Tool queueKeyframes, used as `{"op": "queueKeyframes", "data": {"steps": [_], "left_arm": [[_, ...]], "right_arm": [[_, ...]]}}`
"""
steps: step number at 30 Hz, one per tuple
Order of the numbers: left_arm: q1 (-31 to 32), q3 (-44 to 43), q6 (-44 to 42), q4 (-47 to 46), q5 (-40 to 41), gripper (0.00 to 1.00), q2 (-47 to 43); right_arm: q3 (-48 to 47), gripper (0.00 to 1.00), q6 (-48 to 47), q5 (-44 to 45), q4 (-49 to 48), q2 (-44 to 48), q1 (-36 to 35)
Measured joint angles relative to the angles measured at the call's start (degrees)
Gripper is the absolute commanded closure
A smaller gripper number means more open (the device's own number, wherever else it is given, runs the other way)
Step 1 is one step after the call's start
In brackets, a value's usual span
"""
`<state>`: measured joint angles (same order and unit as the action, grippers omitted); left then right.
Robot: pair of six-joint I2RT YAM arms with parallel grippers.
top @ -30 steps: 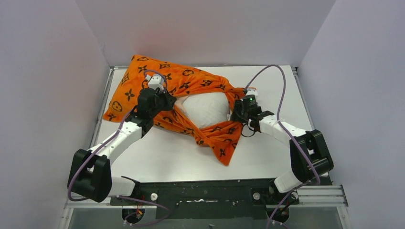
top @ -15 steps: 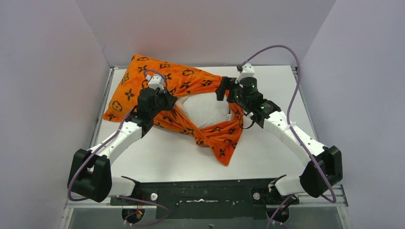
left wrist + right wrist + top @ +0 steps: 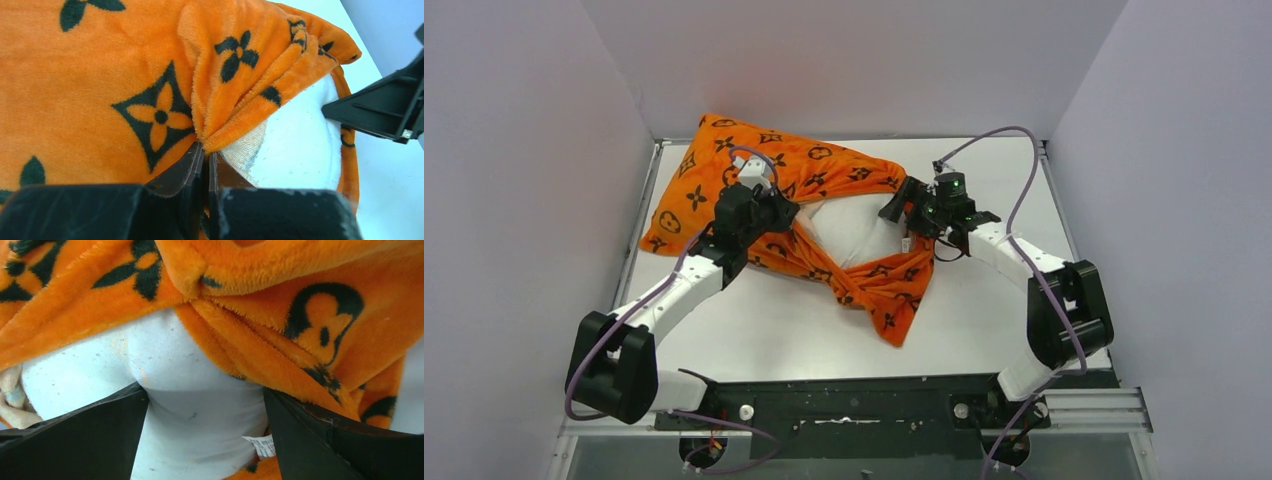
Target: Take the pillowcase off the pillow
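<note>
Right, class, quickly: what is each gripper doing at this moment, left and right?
Left gripper: closed, pinching a fold of the pillowcase.
Right gripper: open, poised at the pillow, gripping nothing.

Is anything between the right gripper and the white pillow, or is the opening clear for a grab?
Nothing visible does. The right gripper is open, with bare pillow directly between its fingers. The pillowcase bunches just beyond them, and the left gripper pinches its other edge.
</note>
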<state>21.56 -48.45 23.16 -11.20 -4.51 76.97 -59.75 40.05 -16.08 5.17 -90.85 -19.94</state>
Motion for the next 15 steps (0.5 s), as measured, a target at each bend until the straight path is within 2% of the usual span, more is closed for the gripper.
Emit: {"op": "queueKeyframes", "data": {"steps": [5, 7, 8, 9, 10, 11, 12, 14, 15], "left_arm": [[1.07, 0.0, -0.22, -1.42, -0.33, 1.0, 0.52], [2.03, 0.0, -0.98, -2.19, -0.26, 1.0, 1.2], [2.75, 0.0, -1.46, -2.54, -0.24, 1.0, 1.64], [3.56, 0.0, -2.01, -2.78, -0.31, 1.0, 2.08], [4.17, 0.0, -2.64, -2.89, -0.57, 0.98, 2.45], [4.79, 0.0, -3.13, -2.95, -1.07, 0.86, 2.75], [5.11, 0.0, -3.72, -2.93, -1.7, 0.71, 2.89], [5.29, -0.02, -4.55, -2.97, -2.91, 0.49, 2.73], [5.29, -0.02, -4.85, -2.73, -3.45, 0.27, 2.38]], "right_arm": [[-0.02, 0.15, 3.63, -4.17, -2.91, -3.61, 0.17], [-0.17, 0.2, 4.59, -4.66, -4.24, -4.7, -0.22], [-0.55, 0.28, 4.87, -4.76, -4.52, -5.31, -0.44], [-1.16, 0.45, 5.11, -4.85, -4.81, -5.99, -0.76], [-1.73, 0.79, 5.29, -4.94, -5.03, -6.56, -1.09], [-2.49, 0.99, 5.4, -5.14, -5.27, -7.34, -1.51], [-3.28, 1.0, 5.44, -5.44, -5.53, -8.13, -1.88], [-4.9, 1.0, 6.03, -6.21, -5.9, -9.6, -2.29], [-5.46, 1.0, 6.27, -6.62, -5.95, -10.08, -2.32]]}}
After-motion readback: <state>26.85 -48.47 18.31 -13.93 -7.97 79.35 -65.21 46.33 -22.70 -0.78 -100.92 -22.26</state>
